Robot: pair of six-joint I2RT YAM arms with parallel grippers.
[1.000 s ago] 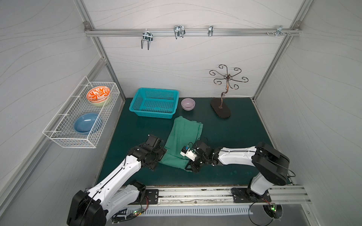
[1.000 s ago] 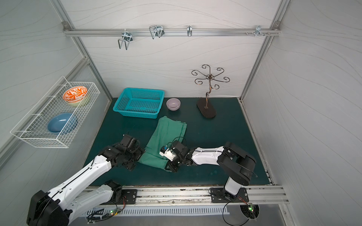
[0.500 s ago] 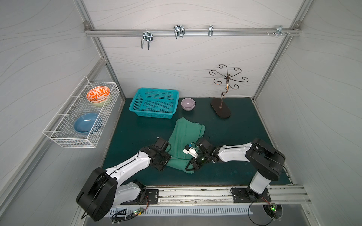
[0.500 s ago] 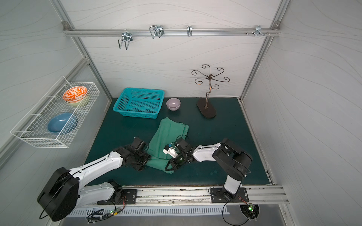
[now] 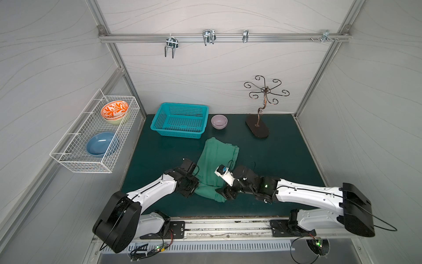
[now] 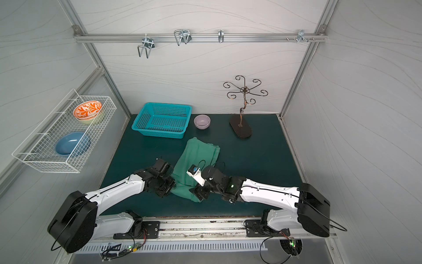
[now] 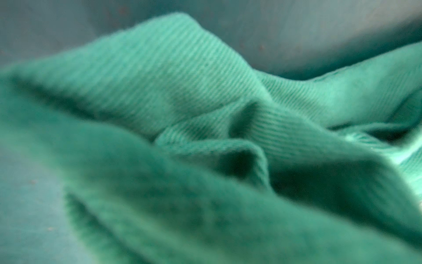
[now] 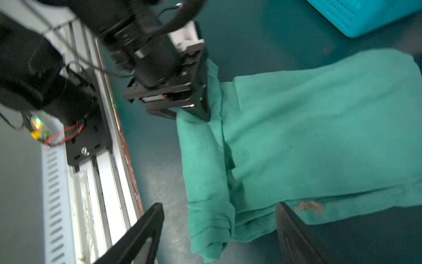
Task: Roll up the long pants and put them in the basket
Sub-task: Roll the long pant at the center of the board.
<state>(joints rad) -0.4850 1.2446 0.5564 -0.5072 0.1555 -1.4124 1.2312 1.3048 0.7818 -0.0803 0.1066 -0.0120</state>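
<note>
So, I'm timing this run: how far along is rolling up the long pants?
Done: the long pants lie folded into a narrow strip, with a first small roll at the near end. In hand: the left hand is at one end of that roll, the right hand open astride the other. Left: most of the length toward the basket lies flat, unrolled.

The long pants (image 7: 182, 80) are soft matt green cloth with a fine ribbed weave, the surface (image 5: 285, 160) is dull smooth teal, and the basket (image 5: 180, 134) is perforated, faintly glossy turquoise plastic.
</note>
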